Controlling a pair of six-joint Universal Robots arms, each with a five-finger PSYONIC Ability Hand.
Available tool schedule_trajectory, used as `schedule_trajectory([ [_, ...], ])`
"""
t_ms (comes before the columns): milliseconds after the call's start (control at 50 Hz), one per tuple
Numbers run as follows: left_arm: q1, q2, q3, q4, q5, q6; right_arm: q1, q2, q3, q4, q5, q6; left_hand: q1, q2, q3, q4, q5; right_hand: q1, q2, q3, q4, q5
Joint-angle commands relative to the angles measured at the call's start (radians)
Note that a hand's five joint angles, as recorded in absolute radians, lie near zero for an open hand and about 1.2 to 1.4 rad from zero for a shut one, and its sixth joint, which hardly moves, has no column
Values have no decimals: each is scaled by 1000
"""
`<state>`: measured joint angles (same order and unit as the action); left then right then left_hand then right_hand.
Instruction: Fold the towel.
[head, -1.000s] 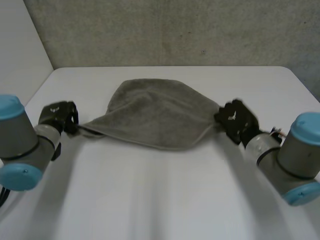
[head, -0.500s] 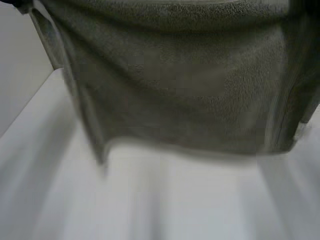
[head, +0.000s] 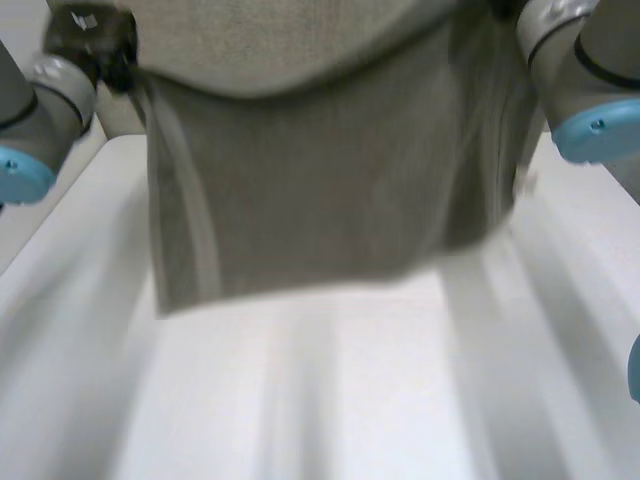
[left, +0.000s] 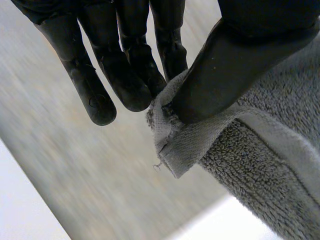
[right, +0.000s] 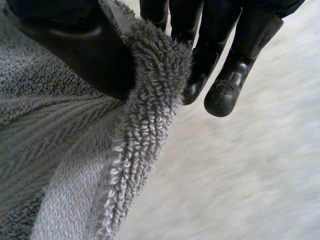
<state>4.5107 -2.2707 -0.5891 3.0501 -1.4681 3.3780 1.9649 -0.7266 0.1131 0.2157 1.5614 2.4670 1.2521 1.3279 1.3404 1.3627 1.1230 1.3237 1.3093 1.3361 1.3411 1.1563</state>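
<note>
At the towel's two upper corners, gripping firmly: left hand pinching a hemmed corner between thumb and nearly straight fingers, right hand squeezing the looped edge the same way. Thick grey terry with a flat woven hem, hanging as one broad sheet between the raised arms, over the white table. A second ago lay rumpled on that table, hands low at either side.

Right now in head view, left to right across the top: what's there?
left arm → left robot hand → towel → right arm
</note>
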Motion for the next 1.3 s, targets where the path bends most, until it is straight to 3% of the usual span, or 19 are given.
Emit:
schedule_trajectory([
  [20,1,45,172,111,-70,-8,0,-83,-70,-167,34,78,144,68,56,34,99,73,87,60,55,65],
  [100,1,92,158,150,-70,-12,-9,-112,-46,-139,28,139,144,68,56,34,99,73,87,60,55,65],
  [260,18,149,-89,168,-54,-9,-20,-137,114,151,-63,155,144,68,56,34,99,73,87,60,55,65],
  [300,25,152,-251,174,0,-6,-43,-137,230,258,-130,147,144,68,56,34,99,73,87,60,55,65],
  [380,44,146,-416,207,101,-2,-81,-146,387,283,-208,147,144,68,56,34,99,73,87,60,55,65],
  [460,87,138,-665,294,244,6,-132,-186,682,239,-300,109,144,68,56,34,99,73,87,60,55,65],
  [480,87,138,-666,294,244,6,-132,-186,683,238,-300,109,144,68,56,34,99,73,87,60,55,65],
  [520,97,137,-795,360,287,27,-153,-209,883,156,-317,55,144,68,56,34,99,73,87,60,55,65],
  [640,148,151,-972,424,304,144,-172,-284,1202,-17,-319,-51,144,68,56,34,99,73,87,60,55,65],
  [740,173,183,-1058,427,327,228,-172,-347,1351,-117,-319,-69,144,68,56,34,99,73,87,60,55,65],
  [820,177,189,-1094,431,344,254,-170,-379,1422,-168,-320,-66,136,60,47,25,90,73,87,60,55,65],
  [840,177,189,-1104,431,347,256,-170,-388,1450,-194,-320,-65,-53,-129,-142,-164,-99,73,87,60,55,65],
  [860,177,189,-1104,431,347,256,-170,-389,1450,-194,-320,-65,-55,-131,-143,-166,-101,73,87,60,55,65],
  [900,171,186,-1123,426,339,258,-170,-399,1490,-240,-320,-66,-341,-417,-430,-452,-387,73,87,60,55,65],
  [940,168,184,-1135,426,336,258,-170,-399,1502,-258,-319,-68,-415,-491,-504,-526,-461,73,87,60,55,65],
  [1200,119,194,-1161,437,319,247,-161,-389,1534,-282,-317,-71,-516,-592,-604,-627,-561,73,87,60,55,65],
  [1300,107,192,-1163,455,272,245,-159,-387,1560,-306,-317,-74,-630,-706,-719,-741,-676,73,87,60,55,65],
])
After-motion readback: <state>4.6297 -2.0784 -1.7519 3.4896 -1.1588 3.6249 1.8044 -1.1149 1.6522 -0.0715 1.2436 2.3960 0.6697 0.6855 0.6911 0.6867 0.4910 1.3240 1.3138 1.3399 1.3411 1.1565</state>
